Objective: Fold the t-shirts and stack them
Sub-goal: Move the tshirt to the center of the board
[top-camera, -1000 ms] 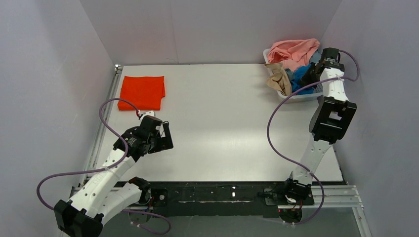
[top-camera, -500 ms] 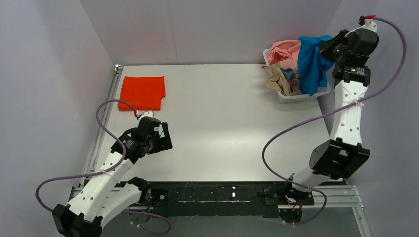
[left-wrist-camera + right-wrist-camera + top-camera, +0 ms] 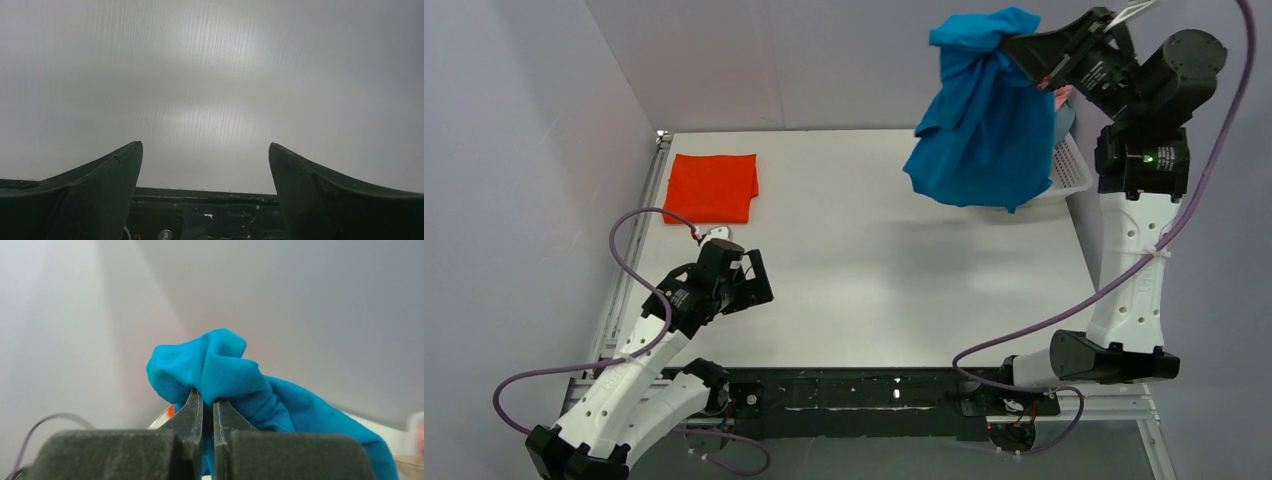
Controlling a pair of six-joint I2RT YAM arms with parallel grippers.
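Observation:
A bright blue t-shirt (image 3: 979,130) hangs bunched in the air over the table's back right, with my right gripper (image 3: 1016,45) shut on its top fold. In the right wrist view the blue t-shirt (image 3: 225,370) bulges out above the right gripper (image 3: 207,400), whose jaws pinch the cloth. An orange-red t-shirt (image 3: 712,186) lies folded flat at the table's back left. My left gripper (image 3: 759,282) hovers low over the front left of the table, open and holding nothing; in its own view the left gripper (image 3: 206,147) shows wide jaws over bare table.
The white basket (image 3: 1072,170) sits at the back right corner, mostly hidden behind the hanging blue shirt and the right arm. A sliver of pink cloth (image 3: 1061,97) shows inside it. Walls enclose the table on the left, back and right.
My right gripper has lifted the blue t-shirt out of the basket, up and to the left, until it hangs free above the table. The left arm has barely moved.

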